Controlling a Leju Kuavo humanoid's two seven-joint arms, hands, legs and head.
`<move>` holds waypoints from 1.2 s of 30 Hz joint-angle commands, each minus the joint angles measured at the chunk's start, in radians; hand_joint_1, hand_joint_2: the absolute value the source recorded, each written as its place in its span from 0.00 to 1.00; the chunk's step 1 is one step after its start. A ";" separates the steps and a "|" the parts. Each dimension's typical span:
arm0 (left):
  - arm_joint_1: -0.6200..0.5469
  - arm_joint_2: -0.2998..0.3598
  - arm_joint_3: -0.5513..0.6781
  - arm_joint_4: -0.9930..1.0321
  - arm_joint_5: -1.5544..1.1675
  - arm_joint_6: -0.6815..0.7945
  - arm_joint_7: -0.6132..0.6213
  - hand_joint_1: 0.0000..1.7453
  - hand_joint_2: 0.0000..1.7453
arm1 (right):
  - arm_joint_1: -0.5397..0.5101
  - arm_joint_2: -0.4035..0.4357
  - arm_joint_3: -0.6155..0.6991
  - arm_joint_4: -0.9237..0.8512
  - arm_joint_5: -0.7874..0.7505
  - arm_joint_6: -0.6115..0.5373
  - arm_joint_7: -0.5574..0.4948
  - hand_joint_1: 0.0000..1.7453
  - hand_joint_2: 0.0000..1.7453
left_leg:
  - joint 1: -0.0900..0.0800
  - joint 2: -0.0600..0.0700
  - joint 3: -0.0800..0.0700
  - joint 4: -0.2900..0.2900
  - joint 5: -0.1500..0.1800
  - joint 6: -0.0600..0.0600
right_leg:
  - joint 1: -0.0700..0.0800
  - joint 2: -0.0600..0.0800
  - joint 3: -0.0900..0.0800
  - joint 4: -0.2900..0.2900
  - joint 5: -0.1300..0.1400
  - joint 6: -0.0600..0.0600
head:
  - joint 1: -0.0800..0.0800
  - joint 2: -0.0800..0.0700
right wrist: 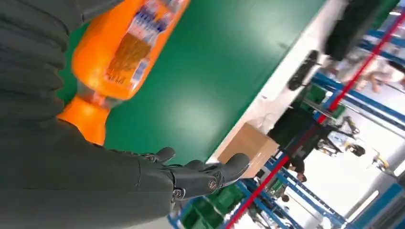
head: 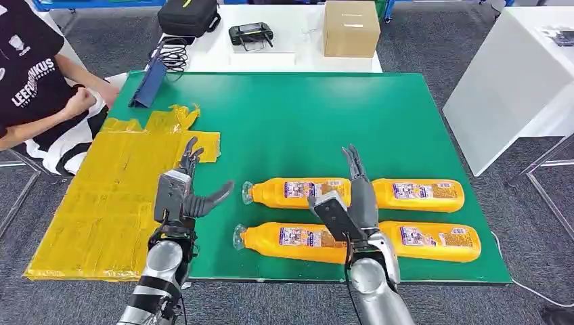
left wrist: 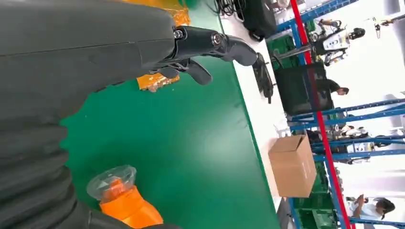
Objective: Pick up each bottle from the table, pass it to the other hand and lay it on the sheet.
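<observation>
Right hand [head: 353, 196] (fingers extended) hovers above orange bottles [head: 298, 192].

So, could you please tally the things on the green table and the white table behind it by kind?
Orange bottles: 4
Yellow sheet: 1
Cardboard box: 1
Black bag: 1
Black controller: 1
Blue folder: 1
Total: 9
</observation>
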State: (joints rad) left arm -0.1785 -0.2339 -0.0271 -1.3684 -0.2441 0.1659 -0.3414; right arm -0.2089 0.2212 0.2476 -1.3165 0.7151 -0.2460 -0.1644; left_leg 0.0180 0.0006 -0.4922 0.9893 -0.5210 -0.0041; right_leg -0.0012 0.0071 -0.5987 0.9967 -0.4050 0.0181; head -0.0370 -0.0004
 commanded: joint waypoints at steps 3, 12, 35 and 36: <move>-0.068 -0.036 0.059 0.044 0.000 -0.017 0.001 0.00 1.00 | -0.177 -0.124 0.038 0.162 0.241 0.038 0.085 0.00 1.00 | 0.000 0.000 0.000 0.000 0.000 0.001 | 0.000 0.000 0.001 -0.001 0.001 0.001 | 0.000 0.000; -0.074 -0.040 0.063 0.054 -0.001 -0.020 -0.001 0.00 1.00 | -0.180 -0.129 0.062 0.170 0.264 0.050 0.075 0.00 1.00 | 0.000 0.000 0.005 -0.003 0.000 0.001 | 0.000 -0.001 0.004 -0.003 0.000 0.000 | 0.000 0.000; -0.161 -0.043 0.050 0.158 0.008 -0.029 -0.017 0.00 1.00 | -0.399 -0.119 0.163 0.617 0.255 0.135 0.055 0.00 1.00 | 0.000 -0.001 0.003 -0.002 0.000 0.001 | 0.000 -0.001 0.003 -0.002 0.001 0.001 | 0.000 0.000; -0.161 -0.043 0.050 0.158 0.008 -0.029 -0.017 0.00 1.00 | -0.399 -0.119 0.163 0.617 0.255 0.135 0.055 0.00 1.00 | 0.000 0.000 0.003 -0.002 0.000 0.001 | 0.000 -0.001 0.003 -0.002 0.001 0.001 | 0.000 0.000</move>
State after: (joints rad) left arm -0.2768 -0.2750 0.0179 -1.3100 -0.2430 0.1385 -0.3590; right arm -0.5067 0.1045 0.3704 -0.8974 0.9697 -0.1076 -0.1148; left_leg 0.0179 0.0005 -0.4921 0.9896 -0.5209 -0.0041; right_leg -0.0013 0.0072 -0.5986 0.9968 -0.4049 0.0181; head -0.0370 -0.0004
